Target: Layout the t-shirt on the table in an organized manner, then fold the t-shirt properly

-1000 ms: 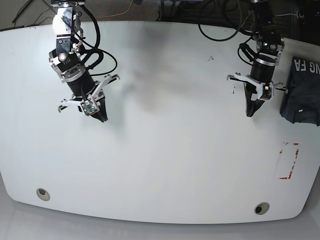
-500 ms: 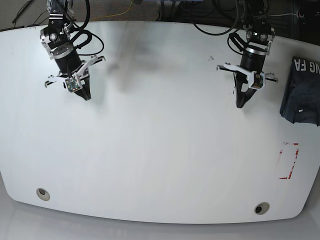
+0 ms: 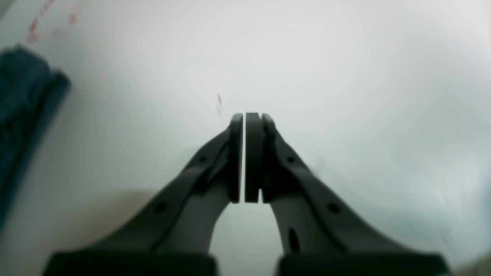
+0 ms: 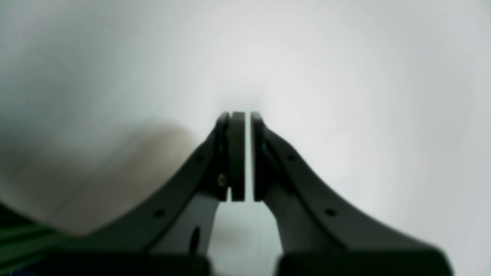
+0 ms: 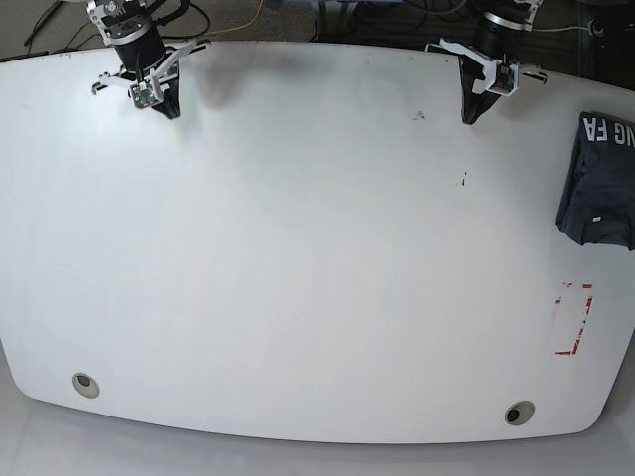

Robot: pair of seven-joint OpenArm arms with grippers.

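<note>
The t-shirt (image 5: 599,178) lies folded into a compact dark bundle at the table's right edge, white letters showing on top; its blurred blue edge (image 3: 23,111) appears at the left of the left wrist view. The white table (image 5: 317,258) fills the base view. My left gripper (image 5: 467,117) hangs shut and empty at the far edge, left of the shirt and well apart from it; its black fingers (image 3: 236,153) nearly touch. My right gripper (image 5: 171,111) is shut and empty at the far left edge, its fingers (image 4: 238,153) close together over bare table.
A red tape rectangle (image 5: 573,317) marks the table below the shirt. Two round grommet holes (image 5: 86,385) (image 5: 518,413) sit near the front edge. Cables lie on the floor behind the far edge.
Both arms have pulled back from mid-table to the far edge, grippers staying shut. The folded t-shirt has not moved.
</note>
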